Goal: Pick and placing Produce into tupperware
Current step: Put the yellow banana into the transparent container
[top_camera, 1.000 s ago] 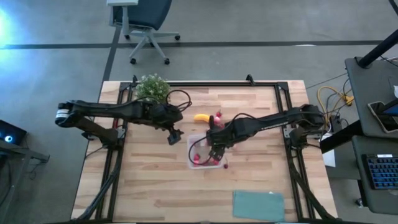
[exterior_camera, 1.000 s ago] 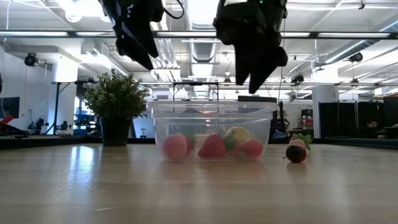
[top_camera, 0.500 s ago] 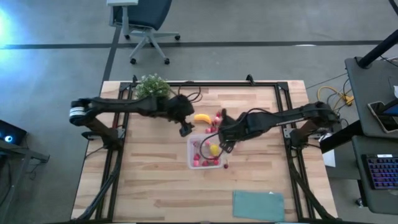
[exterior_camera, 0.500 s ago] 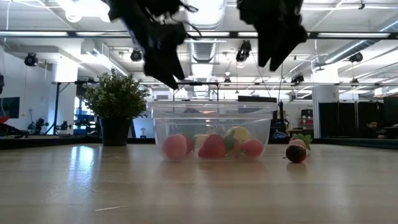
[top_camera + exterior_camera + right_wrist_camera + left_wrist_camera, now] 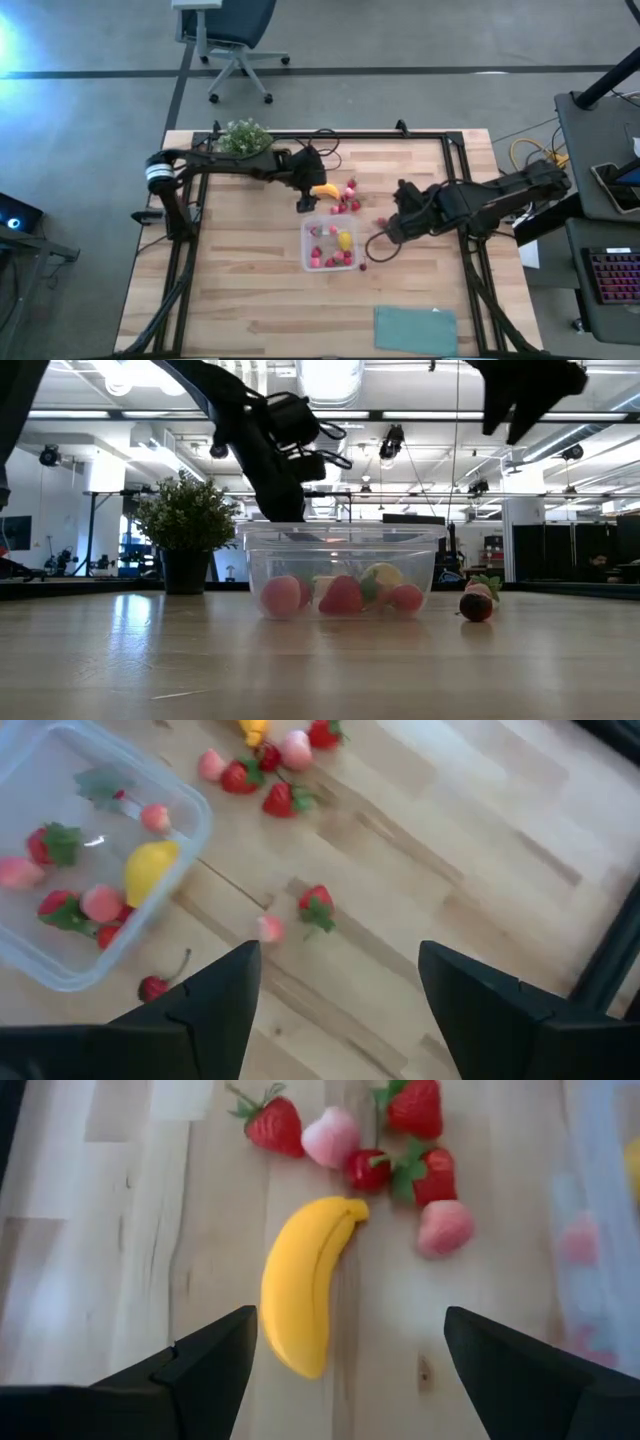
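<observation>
Since a sec ago the left arm swung from the tupperware [image 5: 329, 246] to the banana [image 5: 305, 1283]; right gripper [image 5: 405, 210] backed off, partly open, empty. Your left gripper [image 5: 345, 1365], spread wide w/ nothing held, hovers over the banana on the counter [image 5: 250, 290]. Looks light, stiff, slick: pinch its middle, across the width.

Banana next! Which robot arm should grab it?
Probably the left. The left gripper hangs open right beside the banana, which lies between its fingers in the left wrist view. The right gripper is farther off, past the tupperware.
</observation>
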Available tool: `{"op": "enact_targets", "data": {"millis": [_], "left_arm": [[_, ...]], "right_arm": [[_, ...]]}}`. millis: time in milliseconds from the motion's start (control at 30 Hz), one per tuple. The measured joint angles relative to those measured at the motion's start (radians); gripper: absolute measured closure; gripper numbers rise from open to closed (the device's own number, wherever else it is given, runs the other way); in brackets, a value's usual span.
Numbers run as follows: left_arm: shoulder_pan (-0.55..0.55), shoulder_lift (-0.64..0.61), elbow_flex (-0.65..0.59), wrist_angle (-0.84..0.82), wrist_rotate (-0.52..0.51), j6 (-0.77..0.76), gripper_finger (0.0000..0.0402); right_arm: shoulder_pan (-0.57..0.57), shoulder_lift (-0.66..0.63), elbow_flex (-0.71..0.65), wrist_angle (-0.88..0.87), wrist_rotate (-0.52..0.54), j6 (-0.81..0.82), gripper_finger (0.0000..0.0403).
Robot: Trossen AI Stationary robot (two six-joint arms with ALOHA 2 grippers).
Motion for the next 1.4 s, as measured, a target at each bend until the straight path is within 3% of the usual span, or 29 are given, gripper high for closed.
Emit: {"op": "enact_targets", "data": {"millis": [433,700,1133,1400], "left_arm": [[0.051,0.073,0.056,0.011,0.069,0.1,0.0095],[0.051,0.164,0.094,0.039,0.028,0.098,0.0095],[0.052,0.256,0.159,0.01,0.025,0.098,0.0096],[0.052,0.263,0.159,-0.003,0.026,0.101,0.0132]], "right_arm": [[0.024,-0.123,-0.192,0.018,-0.013,0.115,0.0138],[0.024,-0.17,-0.271,0.079,-0.012,0.122,0.0138],[0.024,-0.185,-0.301,0.111,-0.012,0.117,0.0138],[0.024,-0.19,-0.3,0.111,0.004,0.115,0.0138]]}}
